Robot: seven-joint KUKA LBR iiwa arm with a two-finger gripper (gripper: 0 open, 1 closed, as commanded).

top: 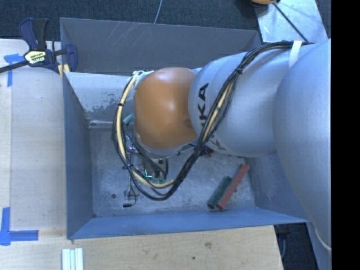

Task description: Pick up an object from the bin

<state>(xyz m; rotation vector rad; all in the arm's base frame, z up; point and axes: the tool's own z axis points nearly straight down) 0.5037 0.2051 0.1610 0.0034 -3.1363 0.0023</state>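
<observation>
In the camera view, the grey arm (253,106) comes in from the right and covers a big part of the grey metal bin (77,167). At its wrist sits a round orange cover (160,108), and black and yellow cables (121,122) run in loops around this cover and down to the bin floor. The claw (146,172) is below the orange cover, over the left middle of the floor. Only some dark parts of it look out between the cables, so I cannot tell if it is spread or pressed together, and I cannot tell if it pinches something.

The loose things that I can see are two thin sticks. A dark green stick (218,194) and a reddish-brown stick (234,185) lie side by side, touching along their length. Both are tilted, with the lower ends close to the front wall. They rest on the floor on the right of the claw, apart from it, partly under the shadow of the arm.
</observation>
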